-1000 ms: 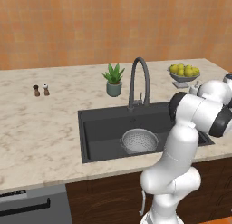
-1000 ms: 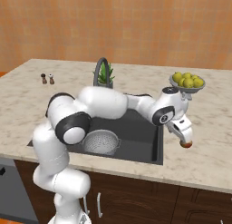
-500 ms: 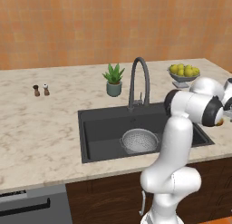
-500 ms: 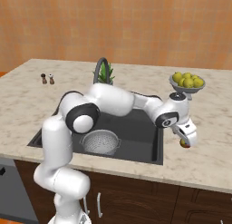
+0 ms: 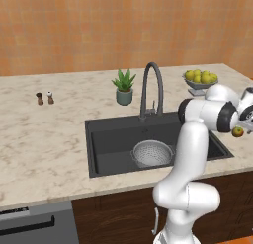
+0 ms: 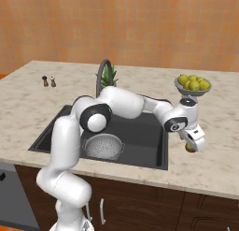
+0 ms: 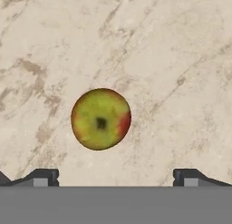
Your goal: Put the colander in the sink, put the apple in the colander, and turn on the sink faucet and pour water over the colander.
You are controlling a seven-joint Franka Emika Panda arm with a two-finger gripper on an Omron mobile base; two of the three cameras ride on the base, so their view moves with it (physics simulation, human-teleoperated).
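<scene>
Wide-open end effector point(image 7: 116, 177) hangs above and a little to the side of the apple point(image 7: 100, 119), its two dark fingertips point(image 7: 41, 177) spread far to either side and touching nothing. From the right base camera the end effector point(image 6: 192, 143) sits at the near right of the marble surface point(image 5: 44, 139), just right of the sink point(image 5: 106, 139).

That surface runs in front of an orange tiled backsplash. The black sink is sunk into its middle, and the grey colander point(image 5: 152, 154) stands inside it, toward the near side of the basin. The white arm crosses over the sink's right part.

Behind the basin rises the sink faucet point(image 5: 150, 90), its spout arching forward. A potted plant point(image 5: 123, 87) stands just left of it. A footed bowl of yellow-green fruit point(image 5: 200, 80) stands far right. Two small shakers point(image 5: 45, 98) stand far left.

The apple point(image 6: 190, 148) lies on the surface, stem dimple up, red blush on one side.
</scene>
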